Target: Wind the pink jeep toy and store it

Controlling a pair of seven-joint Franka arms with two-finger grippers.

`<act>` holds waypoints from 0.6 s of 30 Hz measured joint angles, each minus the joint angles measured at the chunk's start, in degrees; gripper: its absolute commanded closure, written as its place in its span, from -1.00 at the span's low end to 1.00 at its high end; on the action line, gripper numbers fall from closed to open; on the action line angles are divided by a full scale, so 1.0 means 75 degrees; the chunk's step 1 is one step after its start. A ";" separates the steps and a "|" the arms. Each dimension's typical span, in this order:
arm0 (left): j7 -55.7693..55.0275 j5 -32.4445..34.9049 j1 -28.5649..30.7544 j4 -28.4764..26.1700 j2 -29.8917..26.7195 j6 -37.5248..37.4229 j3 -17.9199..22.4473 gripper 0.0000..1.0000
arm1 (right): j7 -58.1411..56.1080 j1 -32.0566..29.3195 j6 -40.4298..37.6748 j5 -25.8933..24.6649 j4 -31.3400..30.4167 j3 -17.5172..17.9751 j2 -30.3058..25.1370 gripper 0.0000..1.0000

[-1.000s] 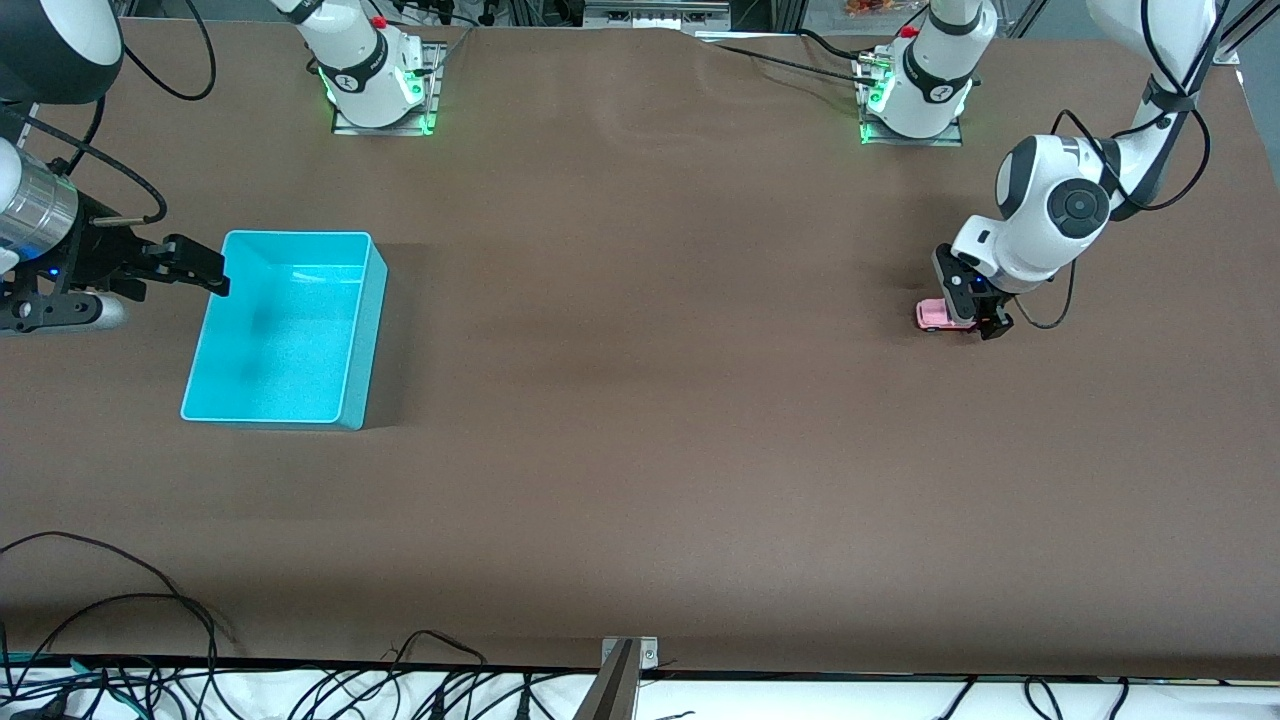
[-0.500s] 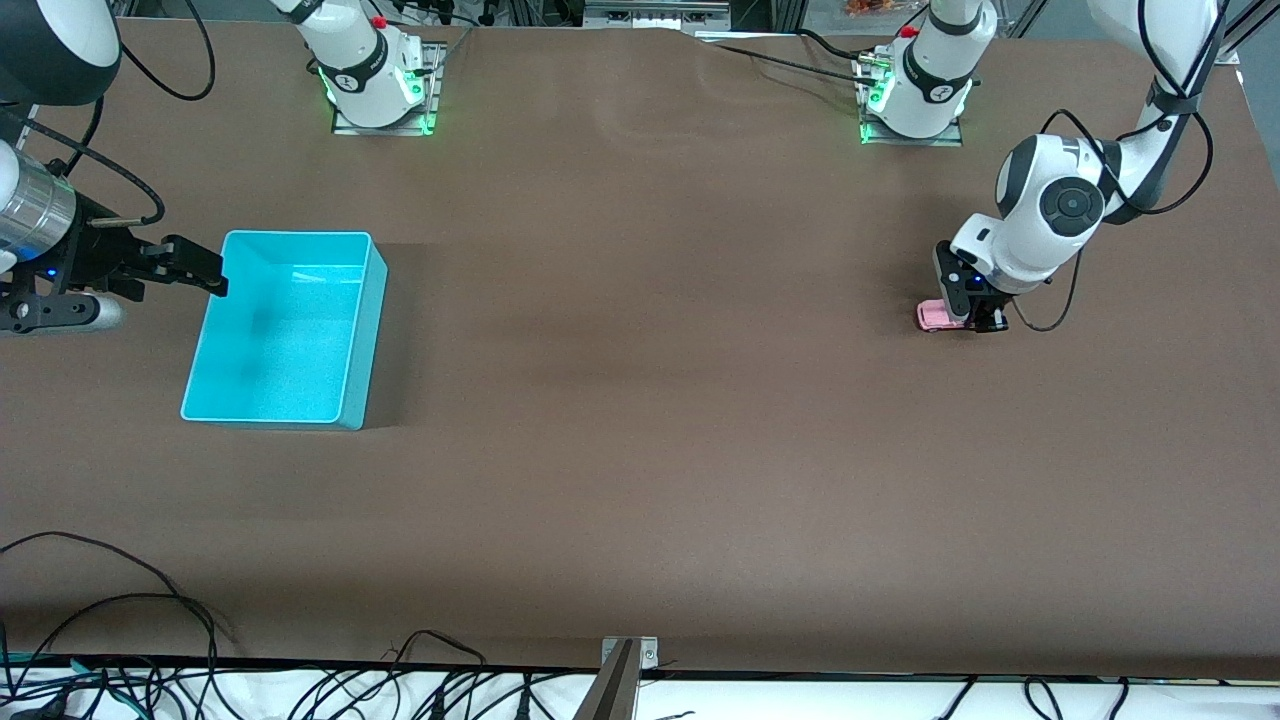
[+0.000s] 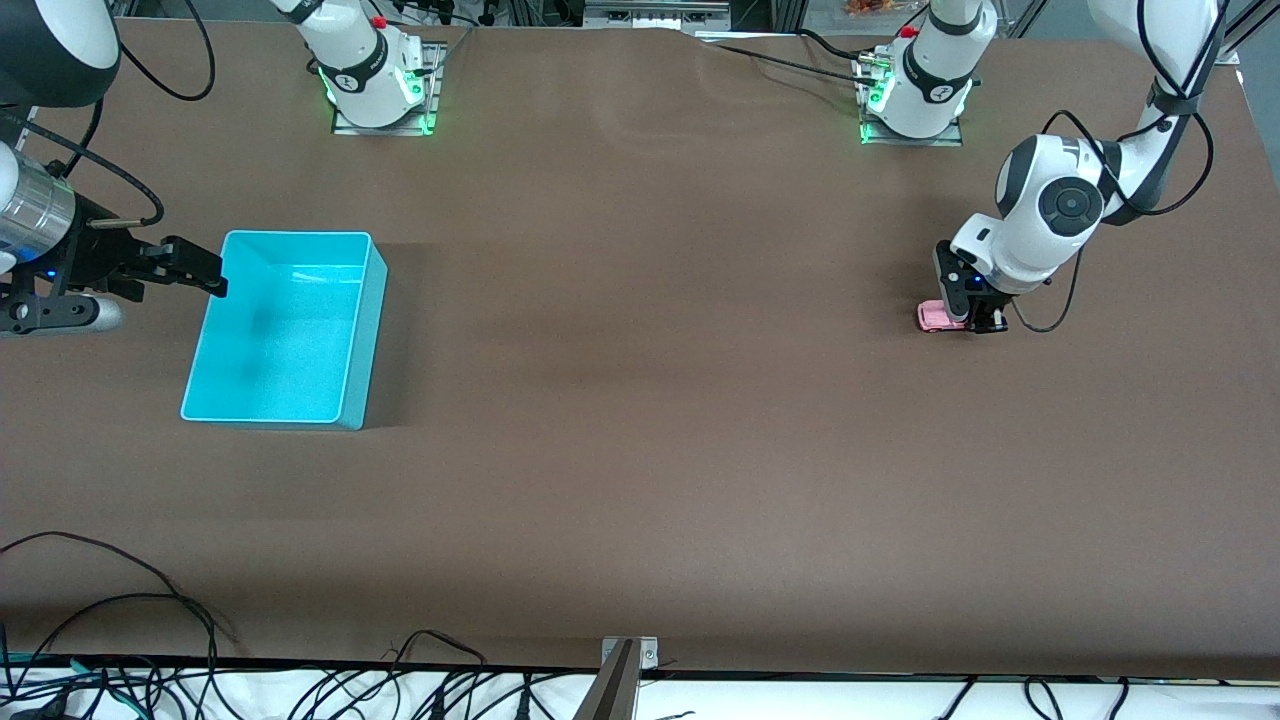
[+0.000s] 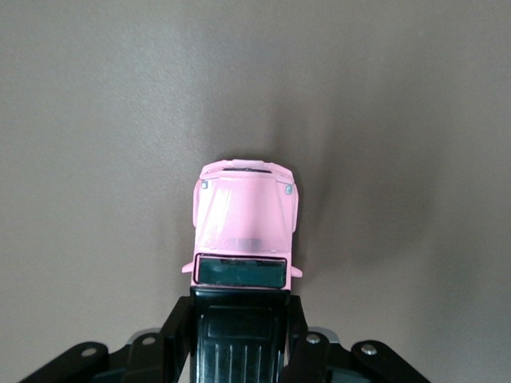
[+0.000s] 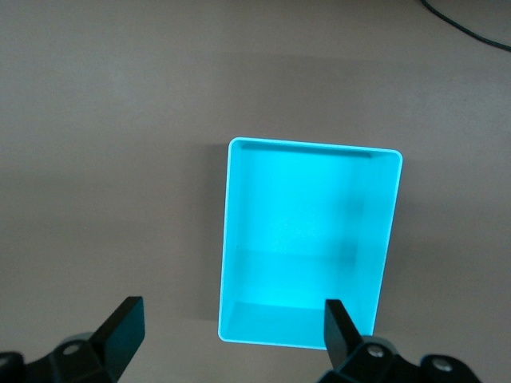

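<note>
Brown table surface [image 3: 640, 450], cables along the edge nearest the front camera.

Near to far:

- Bin [image 3: 284, 328]: turquoise, rectangular, open-topped, at the right arm's end of the table. Empty in both the front and right wrist views [image 5: 307, 243].
- Jeep [image 3: 937, 316]: pink, black roof, on the table at the left arm's end, well apart from the bin. Wheels appear to be on the surface; cannot confirm contact from these views.
- Left gripper [image 3: 972, 318]: down at the table and clamped on the jeep's rear half. In the left wrist view the two black fingers [image 4: 180, 331] press the sides of the black roof section, and the pink hood [image 4: 246, 214] points straight out away from the wrist. Long axis of the jeep therefore runs in line with the gripper's reach, with the grip across the narrow width.
- Right gripper [image 3: 190, 265]: hovers at the bin's rim on the right arm's side, fingers spread wide, nothing between them. Right arm waits.

Judgement: grasp looks done, winding is next. With the jeep held across its sides and its axis along the reach, a pull-back stroke should run along that axis, wheels kept on the table. Left arm is the only one near the jeep; storing means a long carry across the table to the bin.
</note>
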 measured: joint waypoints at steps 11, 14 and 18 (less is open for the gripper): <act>-0.0031 -0.1079 0.0013 0.0183 -0.0015 0.0016 -0.0599 1.00 | 0.0000 0.0000 0.0000 0.0000 0.0000 0.0000 0.0004 -1.00; -0.0046 -0.1108 0.0014 0.0183 -0.0012 0.0007 -0.0612 1.00 | 0.0000 0.0000 0.0000 0.0000 0.0000 0.0000 0.0006 -1.00; -0.0055 -0.1113 0.0028 0.0165 0.0035 -0.0014 -0.0611 1.00 | 0.0000 0.0000 0.0000 0.0000 0.0000 0.0000 0.0008 -1.00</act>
